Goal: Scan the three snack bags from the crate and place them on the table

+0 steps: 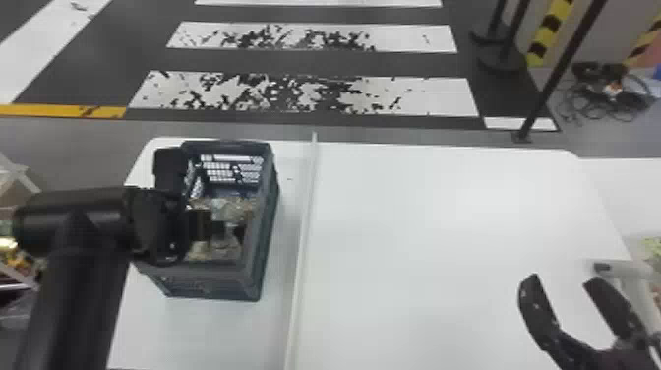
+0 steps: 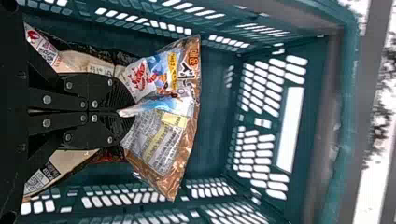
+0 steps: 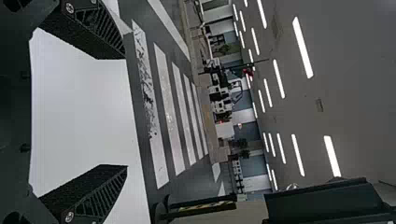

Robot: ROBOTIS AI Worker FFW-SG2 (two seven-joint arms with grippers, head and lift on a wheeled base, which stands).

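The dark crate (image 1: pixel 260 275) stands on the left part of the white table, with snack bags (image 1: pixel 231 209) low inside it. My left gripper (image 1: pixel 221 230) reaches down into the crate over its left side. In the left wrist view my left gripper (image 2: pixel 122 112) is shut on a brown-and-blue snack bag (image 2: pixel 161 144), pinched and creased at the fingertips. Other snack bags (image 2: pixel 86 63) lie behind the fingers, against the green crate wall (image 2: pixel 215 116). Off to the right, over the table's front right, my right gripper (image 1: pixel 563 278) is parked open; in the right wrist view my right gripper (image 3: pixel 123 112) holds nothing.
A thin pale raised strip (image 1: pixel 306 211) runs front to back across the white table (image 1: pixel 442 221), just right of the crate. Beyond the table's far edge are floor with painted stripes and a black post (image 1: pixel 551 83). A small dark object (image 1: pixel 602 267) is near the right edge.
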